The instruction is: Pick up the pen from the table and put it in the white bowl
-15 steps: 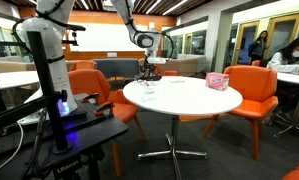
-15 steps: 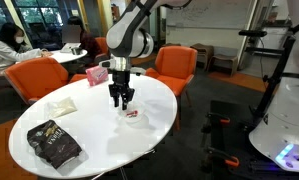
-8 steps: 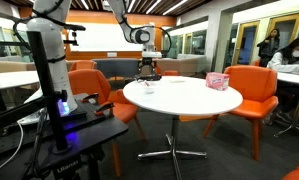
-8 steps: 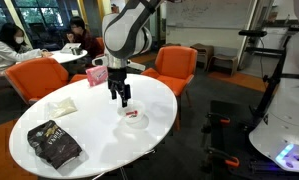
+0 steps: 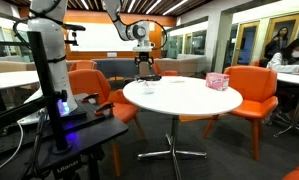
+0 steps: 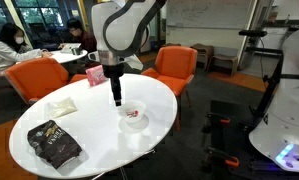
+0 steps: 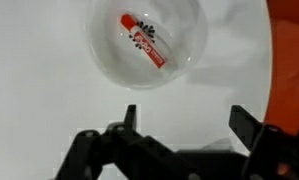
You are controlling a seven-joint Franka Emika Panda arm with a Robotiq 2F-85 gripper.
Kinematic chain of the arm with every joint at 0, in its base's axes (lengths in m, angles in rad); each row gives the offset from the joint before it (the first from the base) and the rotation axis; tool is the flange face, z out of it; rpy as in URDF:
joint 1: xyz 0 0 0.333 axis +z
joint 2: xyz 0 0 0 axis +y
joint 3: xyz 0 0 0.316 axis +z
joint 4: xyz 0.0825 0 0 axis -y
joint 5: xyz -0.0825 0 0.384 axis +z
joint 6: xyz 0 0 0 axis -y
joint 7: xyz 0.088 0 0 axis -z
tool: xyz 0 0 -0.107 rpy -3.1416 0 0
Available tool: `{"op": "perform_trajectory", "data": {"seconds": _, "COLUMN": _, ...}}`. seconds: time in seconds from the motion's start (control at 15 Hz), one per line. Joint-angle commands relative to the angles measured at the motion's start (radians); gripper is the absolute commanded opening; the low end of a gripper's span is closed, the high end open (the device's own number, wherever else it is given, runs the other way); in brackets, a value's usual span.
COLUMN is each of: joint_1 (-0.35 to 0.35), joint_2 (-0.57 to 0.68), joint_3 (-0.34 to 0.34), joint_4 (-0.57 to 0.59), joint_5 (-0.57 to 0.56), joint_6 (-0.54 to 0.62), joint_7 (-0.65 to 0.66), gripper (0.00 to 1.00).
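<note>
The pen (image 7: 142,42), a short red stick with white print, lies inside the white bowl (image 7: 185,38) in the wrist view. In an exterior view the bowl (image 6: 141,123) rests near the edge of the round white table (image 6: 89,135), the pen (image 6: 135,116) a small red mark in it. My gripper (image 6: 116,100) hangs just above and beside the bowl, pointing down. Seen from the wrist, the gripper (image 7: 186,120) is open, its dark fingers (image 7: 129,115) spread wide with only bare tabletop between them. It also hangs over the table's far side in an exterior view (image 5: 144,70).
A dark snack bag (image 6: 54,143) and a pale packet (image 6: 59,105) lie on the table, and a pink box (image 6: 95,75) stands at its far edge, also seen from the other side (image 5: 218,81). Orange chairs (image 6: 174,65) ring the table. The robot stand (image 5: 64,130) is close by.
The gripper has risen straight up from just over the bowl and its jaws have opened wide. The pen stays lying in the bowl.
</note>
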Motion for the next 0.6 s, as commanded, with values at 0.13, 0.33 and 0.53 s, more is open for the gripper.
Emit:
{"op": "perform_trajectory", "data": {"seconds": 0.13, "joint_1": 0.044, "joint_2": -0.032, "joint_3": -0.041, "joint_4": 0.004, "joint_5": -0.055, "joint_6": -0.126, "joint_7": 0.338, "gripper": 1.00}}
{"op": "perform_trajectory", "data": {"seconds": 0.33, "joint_1": 0.053, "joint_2": -0.027, "joint_3": -0.041, "joint_4": 0.015, "joint_5": -0.061, "joint_6": -0.193, "joint_7": 0.436, "gripper": 1.00}}
{"op": "perform_trajectory", "data": {"seconds": 0.53, "joint_1": 0.058, "joint_2": -0.023, "joint_3": -0.034, "joint_4": 0.016, "joint_5": -0.060, "joint_6": -0.203, "joint_7": 0.451, "gripper": 1.00}}
